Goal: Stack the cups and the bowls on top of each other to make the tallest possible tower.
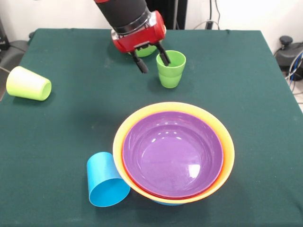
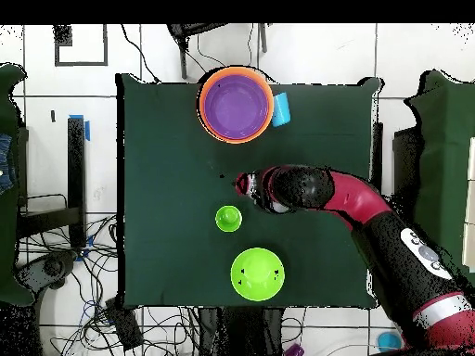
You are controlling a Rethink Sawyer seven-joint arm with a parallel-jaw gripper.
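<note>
Three cups sit around the tower, the nested bowls with an orange rim outermost and a purple bowl on top. Far off to its left, the yellow-green cup lies tipped over; touching its left edge lies the sky blue cup. Behind it the ridged green cup stands upright, gripper spread wide, one finger in the air in front of the cup.

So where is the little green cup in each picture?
Front view: the green cup stands upright near the top, right of centre, with one tip of the gripper in front of its rim.
Overhead view: the green cup is at the middle, left of the gripper.
Shared landmark: the purple bowl in the tower.
</note>
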